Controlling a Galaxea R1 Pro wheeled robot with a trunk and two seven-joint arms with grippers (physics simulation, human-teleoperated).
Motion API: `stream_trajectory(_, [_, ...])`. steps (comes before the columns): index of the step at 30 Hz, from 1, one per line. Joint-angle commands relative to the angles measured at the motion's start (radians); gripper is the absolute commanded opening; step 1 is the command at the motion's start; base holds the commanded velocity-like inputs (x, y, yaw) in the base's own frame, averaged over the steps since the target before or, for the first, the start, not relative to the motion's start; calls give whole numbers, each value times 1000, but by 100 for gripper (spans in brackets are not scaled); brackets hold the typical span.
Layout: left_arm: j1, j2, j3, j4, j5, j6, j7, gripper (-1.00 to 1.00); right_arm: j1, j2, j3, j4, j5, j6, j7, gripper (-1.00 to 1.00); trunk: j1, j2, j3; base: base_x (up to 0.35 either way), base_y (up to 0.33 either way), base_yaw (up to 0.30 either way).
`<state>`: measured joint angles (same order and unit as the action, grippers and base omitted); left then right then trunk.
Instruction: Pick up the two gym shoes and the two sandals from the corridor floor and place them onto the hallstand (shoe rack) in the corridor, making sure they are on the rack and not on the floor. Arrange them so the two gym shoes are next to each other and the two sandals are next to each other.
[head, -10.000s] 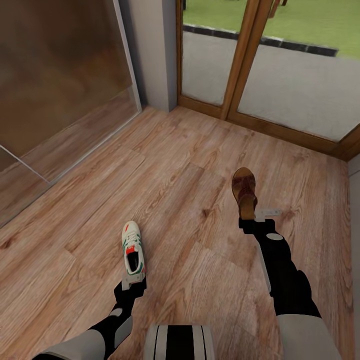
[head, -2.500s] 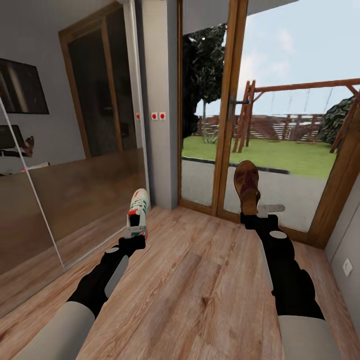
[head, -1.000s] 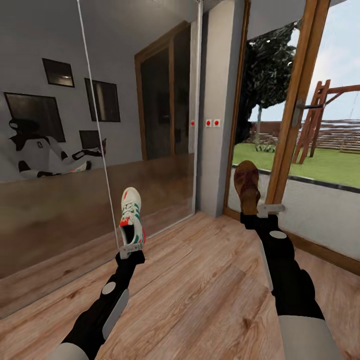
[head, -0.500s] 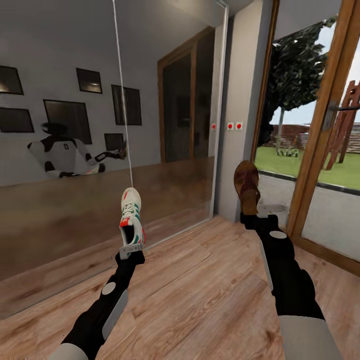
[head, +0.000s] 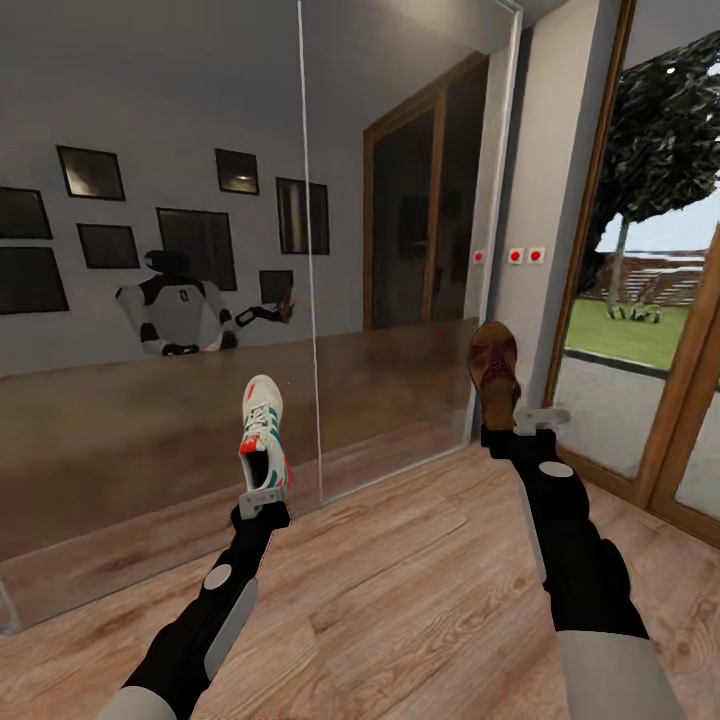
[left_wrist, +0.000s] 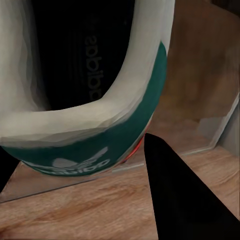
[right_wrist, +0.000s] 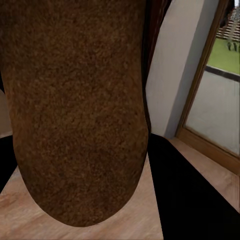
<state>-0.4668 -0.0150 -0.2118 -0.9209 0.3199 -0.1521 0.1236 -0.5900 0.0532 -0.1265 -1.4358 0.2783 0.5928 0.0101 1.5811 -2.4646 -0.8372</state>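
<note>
Sneaker (head: 264, 428) is clamped by its heel in the left gripper (head: 262, 497); sandal (head: 494, 372) is clamped upright in the right gripper (head: 515, 425), above the wood floor (head: 400, 600).

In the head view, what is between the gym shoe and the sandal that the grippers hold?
Nothing is held between the gym shoe and the sandal; behind the gap, the head view shows mirrored panels.

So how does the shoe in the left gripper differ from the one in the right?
The gym shoe is white with green stripes and laces; the sandal is brown with dark red straps. The gym shoe looks bulkier, the sandal flatter and slimmer. Both are held by the heel end, toes pointing away, off the corridor floor.
</note>
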Motion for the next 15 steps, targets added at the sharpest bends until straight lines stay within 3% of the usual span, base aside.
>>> stream_trajectory(1, [-1,0,-5,0,7,-4,6,-100,-1,1,-1,-2,1,5,-1,-100,0,-1,-1,0,1,295])
stream_trajectory(15, [-1,0,-5,1,7,-4,6,-100,-1,1,-1,-2,1,5,-1,-100,0,-1,-1,0,0,296])
